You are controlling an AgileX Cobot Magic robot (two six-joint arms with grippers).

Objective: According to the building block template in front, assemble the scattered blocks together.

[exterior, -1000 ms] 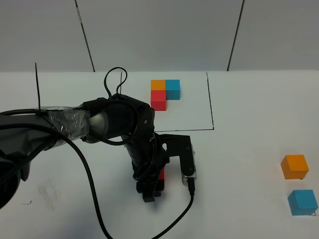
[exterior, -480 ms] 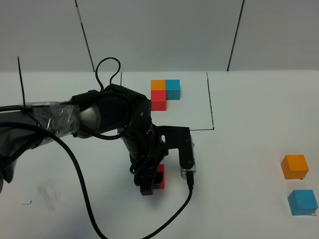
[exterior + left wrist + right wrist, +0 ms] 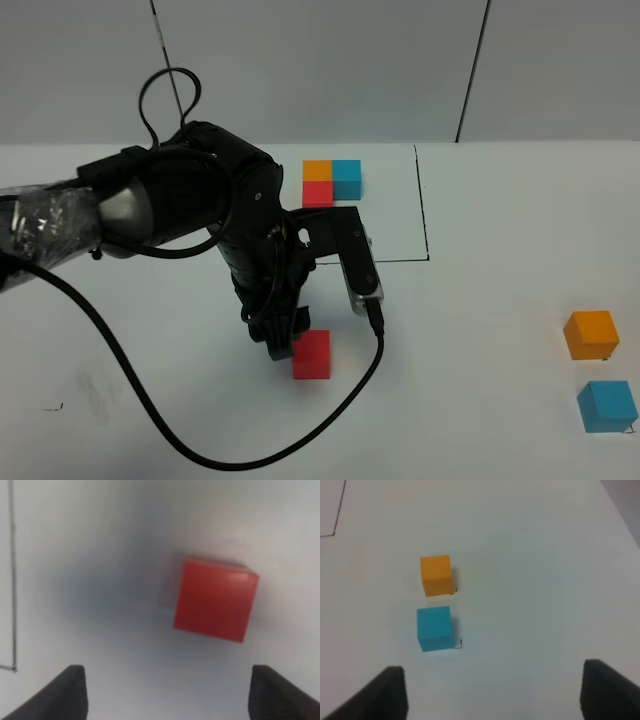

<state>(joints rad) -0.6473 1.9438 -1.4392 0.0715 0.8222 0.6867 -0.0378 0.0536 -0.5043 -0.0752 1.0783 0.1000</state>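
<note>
Nearest me, the sky-blue cube (image 3: 607, 405) and the orange cube (image 3: 590, 335) sit near each other, not touching, at the table's (image 3: 480, 300) right. The right gripper (image 3: 492, 692) is spread wide, empty. Mid-table, the red cube (image 3: 311, 354) lies free beneath the left gripper (image 3: 167, 695), which is spread and holding nothing. Farthest, the template (image 3: 330, 183) sits inside its black-lined frame (image 3: 424, 200).

The left arm (image 3: 200, 200), glossy black with rounded joints, wears crinkled clear plastic wrap (image 3: 50, 225) far behind its fingers (image 3: 280, 345). A black cable (image 3: 382, 345) trails off a silver-edged black camera (image 3: 362, 272) beside them. Matte black, too: the right arm's fingers (image 3: 395, 692).
</note>
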